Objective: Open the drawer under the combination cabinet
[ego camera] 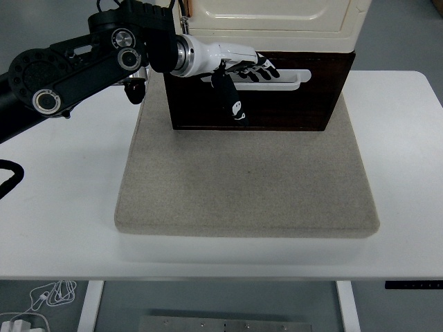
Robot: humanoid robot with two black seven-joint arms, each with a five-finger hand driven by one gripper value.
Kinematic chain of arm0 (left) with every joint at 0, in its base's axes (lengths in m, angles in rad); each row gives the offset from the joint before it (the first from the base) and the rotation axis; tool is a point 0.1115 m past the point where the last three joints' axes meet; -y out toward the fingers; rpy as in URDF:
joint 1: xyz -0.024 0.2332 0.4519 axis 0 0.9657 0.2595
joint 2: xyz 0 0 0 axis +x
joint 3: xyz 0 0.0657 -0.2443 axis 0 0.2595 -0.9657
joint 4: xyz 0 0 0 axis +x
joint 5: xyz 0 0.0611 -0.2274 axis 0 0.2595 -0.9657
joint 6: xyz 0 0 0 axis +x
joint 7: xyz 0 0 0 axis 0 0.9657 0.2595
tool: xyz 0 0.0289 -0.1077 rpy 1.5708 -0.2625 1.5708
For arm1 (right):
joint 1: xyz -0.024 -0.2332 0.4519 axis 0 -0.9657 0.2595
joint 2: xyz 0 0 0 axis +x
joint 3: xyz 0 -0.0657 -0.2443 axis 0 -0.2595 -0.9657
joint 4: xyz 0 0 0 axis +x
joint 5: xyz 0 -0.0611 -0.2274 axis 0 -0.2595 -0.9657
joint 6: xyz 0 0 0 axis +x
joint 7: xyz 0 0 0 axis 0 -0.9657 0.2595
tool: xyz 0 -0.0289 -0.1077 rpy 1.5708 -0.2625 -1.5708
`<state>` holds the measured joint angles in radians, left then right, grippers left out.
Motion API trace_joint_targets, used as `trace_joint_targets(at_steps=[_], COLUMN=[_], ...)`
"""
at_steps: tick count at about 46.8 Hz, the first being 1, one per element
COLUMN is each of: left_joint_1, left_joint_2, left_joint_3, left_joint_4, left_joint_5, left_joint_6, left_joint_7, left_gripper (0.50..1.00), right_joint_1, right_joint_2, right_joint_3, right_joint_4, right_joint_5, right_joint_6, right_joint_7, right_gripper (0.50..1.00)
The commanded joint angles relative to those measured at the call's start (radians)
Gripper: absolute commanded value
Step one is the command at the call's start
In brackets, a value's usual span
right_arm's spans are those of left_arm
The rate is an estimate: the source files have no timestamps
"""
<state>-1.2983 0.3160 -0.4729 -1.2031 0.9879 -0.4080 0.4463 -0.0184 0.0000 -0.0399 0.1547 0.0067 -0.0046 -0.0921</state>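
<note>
At drawer (277, 104) front, left hand (242, 66) fingers hook its white handle (291, 77). Bare grey mat (246, 187) ahead; right hand unseen.

A dark brown drawer front (277, 104) with a smooth, faintly glossy wood-like finish is seen under a cream cabinet body (277, 21) of glossy, smooth enamel or plastic. A white, smooth plastic-looking slot handle (287, 79) is set into the drawer. A beige, matt, coarse cloth-like mat (246, 187) is laid on a white, smooth, matt table top (62, 207). At ten o'clock, a left arm of matt black plastic with polished metal joint discs (76, 66) is shown, ending in a left hand of glossy white shell and black fingers (242, 66).
</note>
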Motion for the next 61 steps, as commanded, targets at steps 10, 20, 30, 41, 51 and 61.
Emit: trace_joint_targets(at_steps=[10,20,30,41,51,61], left_joint_1=[-0.001,0.001,-0.001,-0.003,-0.004,-0.001], left_joint_2=[0.000,0.000,0.000,0.000,0.002,0.012], left_joint_3=[0.014,0.016,0.017,0.016,0.016,0.014], left_joint_4=[-0.003,-0.010,-0.013,-0.018,-0.030,-0.038], left_joint_5=[0.000,-0.002,-0.002,-0.003,-0.009,-0.014], left_joint_6=[0.001,0.001,0.000,-0.012,-0.017,-0.037], left_joint_7=[0.000,0.000,0.000,0.000,0.000,0.000], left_gripper=[1.000,1.000,1.000,1.000,1.000,1.000], right_joint_1=[0.000,0.000,0.000,0.000,0.000,0.000], right_joint_2=[0.000,0.000,0.000,0.000,0.000,0.000], right_joint_3=[0.000,0.000,0.000,0.000,0.000,0.000], right_joint_4=[0.000,0.000,0.000,0.000,0.000,0.000], right_joint_5=[-0.001,-0.001,0.001,-0.001,0.001,0.001], right_joint_6=[0.000,0.000,0.000,0.000,0.000,0.000], right_joint_7=[0.000,0.000,0.000,0.000,0.000,0.000], right_gripper=[0.928,0.928,0.928,0.928,0.928,0.928])
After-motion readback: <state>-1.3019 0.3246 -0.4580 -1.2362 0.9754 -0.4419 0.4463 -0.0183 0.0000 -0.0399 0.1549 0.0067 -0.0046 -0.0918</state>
